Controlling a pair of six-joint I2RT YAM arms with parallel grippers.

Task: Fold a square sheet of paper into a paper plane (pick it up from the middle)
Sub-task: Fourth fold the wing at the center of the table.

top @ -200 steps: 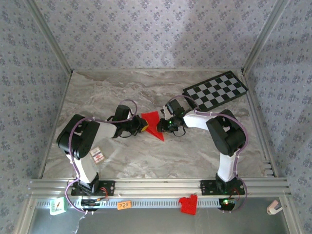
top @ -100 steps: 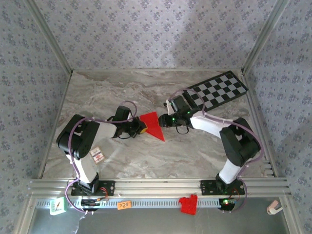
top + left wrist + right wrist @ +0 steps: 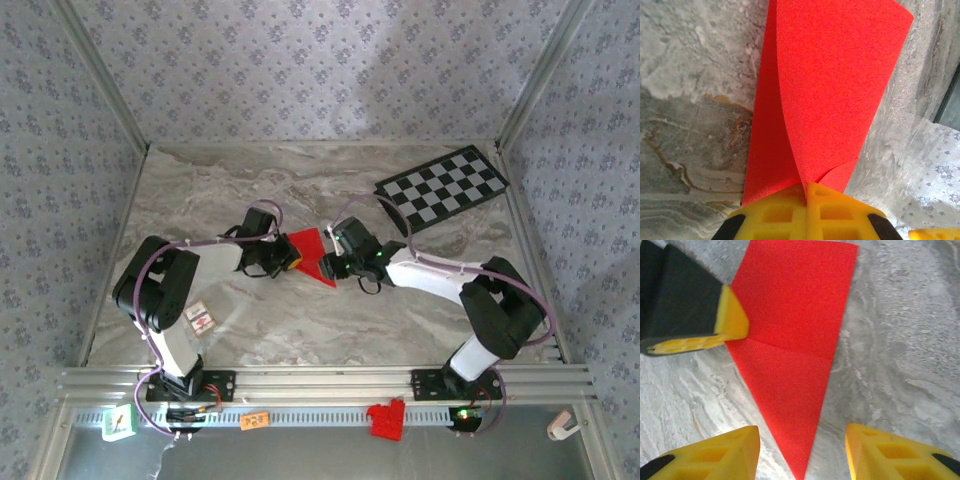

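The square sheet of paper (image 3: 313, 256) is bright red and folded into a pointed wedge with a crease across it, lying on the marble table. My left gripper (image 3: 287, 260) is shut on its wide left end; in the left wrist view its yellow fingers (image 3: 785, 212) pinch a raised fold of the paper (image 3: 830, 90). My right gripper (image 3: 336, 266) is open over the paper's pointed tip. In the right wrist view its fingers (image 3: 715, 455) stand either side of the tip of the paper (image 3: 795, 325) without touching it, with the left gripper's finger (image 3: 730, 320) at the upper left.
A black-and-white checkered board (image 3: 441, 187) lies at the back right. A small card (image 3: 200, 318) lies by the left arm's base. A red plastic bracket (image 3: 386, 420) sits on the front rail. Patterned walls close in the table on three sides.
My right gripper has swung a little toward the near side to the paper's tip, and its jaws have opened wider. The left gripper has stayed shut on the paper.
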